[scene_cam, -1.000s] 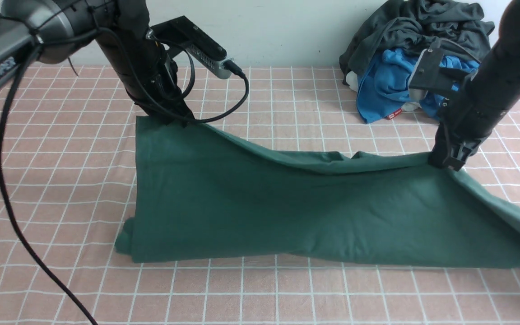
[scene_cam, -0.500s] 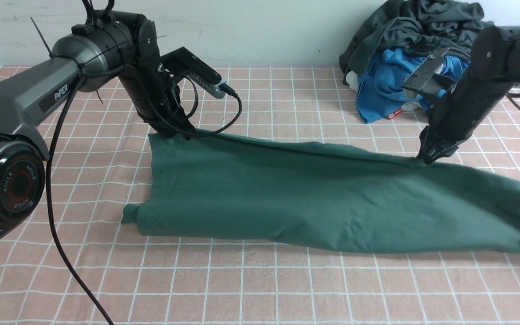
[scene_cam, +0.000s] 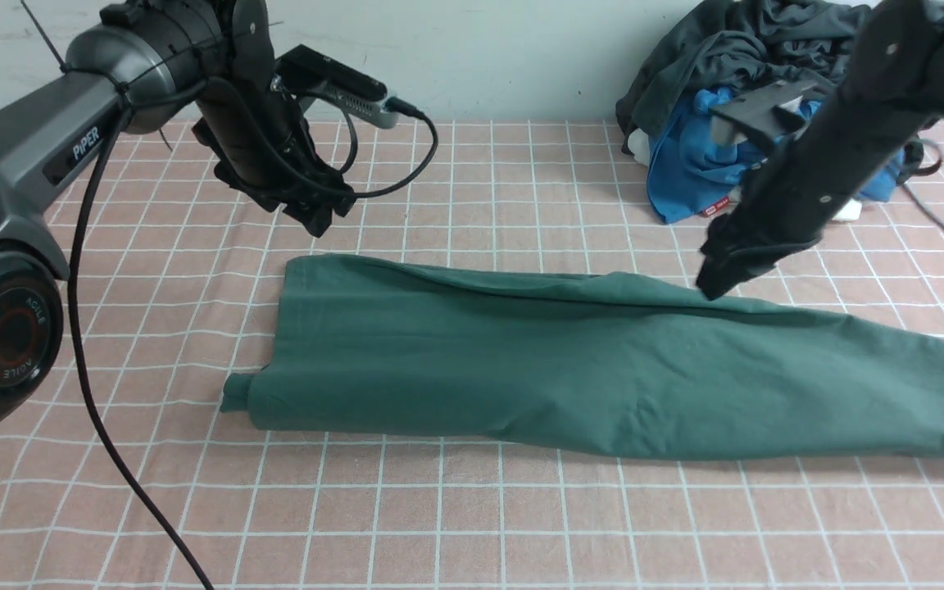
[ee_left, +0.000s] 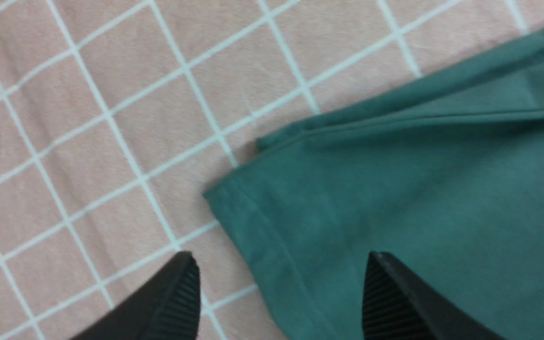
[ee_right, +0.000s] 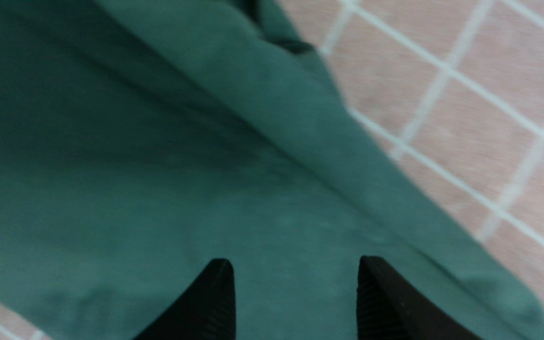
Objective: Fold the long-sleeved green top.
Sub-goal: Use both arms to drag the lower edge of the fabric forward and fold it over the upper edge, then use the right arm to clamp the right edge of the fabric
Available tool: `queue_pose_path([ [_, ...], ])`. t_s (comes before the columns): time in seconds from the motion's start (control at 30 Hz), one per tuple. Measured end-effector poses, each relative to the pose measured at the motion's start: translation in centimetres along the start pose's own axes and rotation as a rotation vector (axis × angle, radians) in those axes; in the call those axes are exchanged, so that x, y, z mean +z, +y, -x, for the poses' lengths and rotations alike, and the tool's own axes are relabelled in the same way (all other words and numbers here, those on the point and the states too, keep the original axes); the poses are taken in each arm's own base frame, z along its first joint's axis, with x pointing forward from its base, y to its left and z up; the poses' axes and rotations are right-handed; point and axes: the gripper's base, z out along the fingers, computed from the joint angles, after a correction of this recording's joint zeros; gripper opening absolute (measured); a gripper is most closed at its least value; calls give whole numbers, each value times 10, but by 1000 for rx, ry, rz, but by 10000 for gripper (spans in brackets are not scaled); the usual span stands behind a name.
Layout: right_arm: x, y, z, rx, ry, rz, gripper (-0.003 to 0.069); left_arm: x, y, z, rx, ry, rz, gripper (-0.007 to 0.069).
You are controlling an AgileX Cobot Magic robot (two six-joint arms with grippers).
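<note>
Green cloth now lies loose on the counter (scene_cam: 472,508). A second ago both hands were pinched on the far edge of the top (scene_cam: 587,369), holding it up off the surface, and they have since let it drop. The left hand (scene_cam: 318,220) is at the upper left of the front view, clear of the cloth. Its fingers are apart with nothing between them, and its wrist view shows the hemmed corner lying flat below. The right hand (scene_cam: 716,285) sits right of centre, just over the far edge of the top, also with its fingers spread and nothing in them. We cannot tell whether its tips brush the fabric. The top stretches as a long band across the middle of the frame, from left of centre out past the right edge, with a small roll of fabric poking out at its lower left corner. We judge that one lengthwise fold has been laid and released. The band looks fairly smooth and would next need folding across its length, so fresh grips at the ends seem likely. As for writing, we can read "PiPER" in white on the left arm (scene_cam: 87,141) and "AGILE" around the ring at the frame's left edge. In the upper right a blue garment (scene_cam: 685,172) under a grey garment (scene_cam: 767,49) carries a red tag (scene_cam: 715,206), too small to read.
</note>
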Motion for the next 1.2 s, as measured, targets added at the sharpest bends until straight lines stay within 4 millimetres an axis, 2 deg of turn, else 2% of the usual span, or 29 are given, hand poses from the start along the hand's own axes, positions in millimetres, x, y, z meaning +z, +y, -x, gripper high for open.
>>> queue_pose_path([
  [0.03, 2, 2, 1, -2, 1, 5, 321, 0, -2, 0, 0, 8, -5, 426],
  [0.13, 37, 33, 9, -60, 45, 57, 283, -6, -25, 3, 39, 46, -40, 360],
  [0.23, 77, 43, 15, -106, 46, 10, 246, -6, -42, 5, 67, 61, -63, 251],
  [0.27, 83, 43, 16, -98, 43, -9, 239, -6, -45, 6, 73, 60, -65, 208],
  [0.3, 83, 42, 17, -90, 31, -19, 237, -6, -45, 6, 75, 59, -66, 200],
  [0.4, 88, 24, 30, 50, -120, -161, 225, -2, -50, 2, 75, 81, -87, 50],
  [0.5, 88, 11, 33, 144, -187, -218, 223, 6, -54, -7, 70, 125, -112, 12],
  [0.53, 86, -3, 32, 203, -216, -263, 223, 14, -58, -17, 67, 170, -133, 1],
  [0.57, 86, -3, 32, 212, -219, -262, 223, 16, -58, -19, 66, 176, -136, 1],
  [0.6, 81, -18, 29, 268, -220, -293, 223, 28, -63, -33, 62, 241, -165, -4],
  [0.7, 69, -36, 22, 314, -167, -322, 223, 47, -71, -57, 71, 339, -208, -3],
  [0.8, 57, -44, 16, 318, -119, -331, 223, 55, -76, -74, 77, 395, -228, -3],
  [0.93, 5, -45, 4, 274, -37, -341, 223, 47, -81, -94, 77, 431, -239, -3],
  [0.97, 5, -45, 4, 274, -37, -341, 223, 47, -81, -95, 77, 433, -239, -3],
  [1.03, -24, -45, -1, 274, -41, -345, 223, 43, -82, -106, 84, 460, -236, -3],
  [1.07, -49, -44, -11, 288, -64, -350, 223, 40, -83, -112, 89, 462, -228, -3],
  [1.13, -58, -44, -17, 302, -75, -348, 223, 39, -82, -114, 92, 457, -221, -3],
  [1.2, -76, -42, -41, 337, -97, -345, 223, 38, -83, -117, 95, 449, -214, -3],
])
